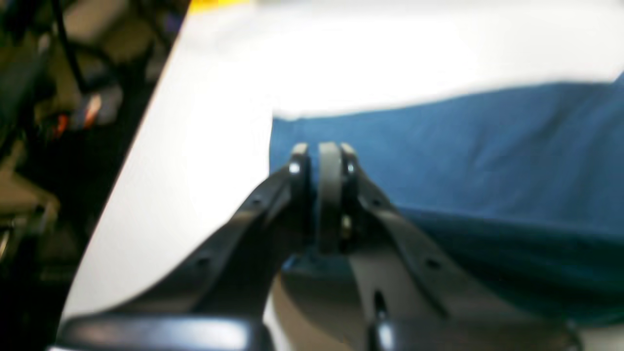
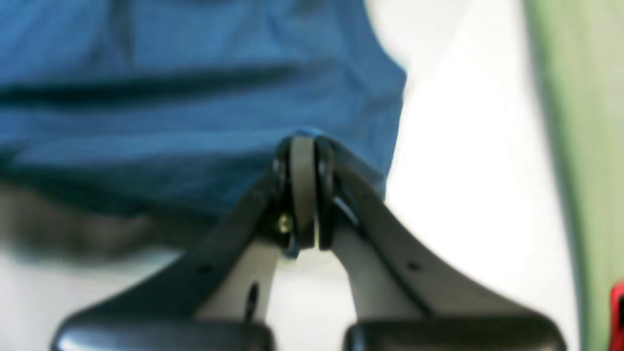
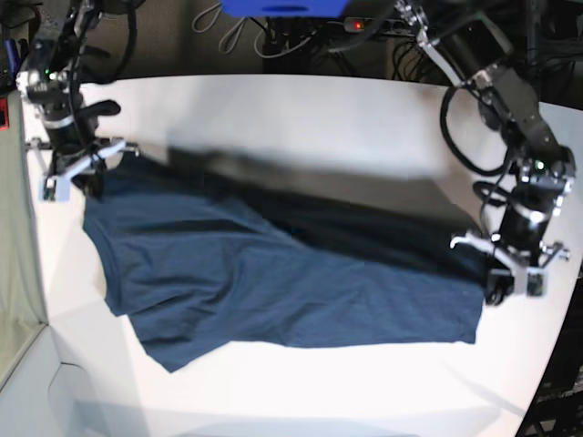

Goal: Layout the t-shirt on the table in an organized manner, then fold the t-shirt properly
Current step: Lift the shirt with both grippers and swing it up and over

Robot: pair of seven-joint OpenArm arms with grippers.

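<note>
Both pincers, left [image 1: 324, 156] and right [image 2: 303, 148], pinch the creased navy t-shirt [image 3: 273, 273], lifting its edge.

surface: white table [image 3: 301, 109] with curved edge
lying on it: navy t-shirt [image 3: 273, 282], spread from 9 to 4 o'clock

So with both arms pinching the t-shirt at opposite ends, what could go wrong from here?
1. The right gripper bites only a thin edge of the t-shirt, so the cloth may slip out if pulled hard.
2. The left gripper grips close to the table edge; dragging outward could take fabric over it.
3. The shirt lies skewed, with a fold shadowed under its far edge, so an uneven pull may bunch it rather than flatten it.
</note>
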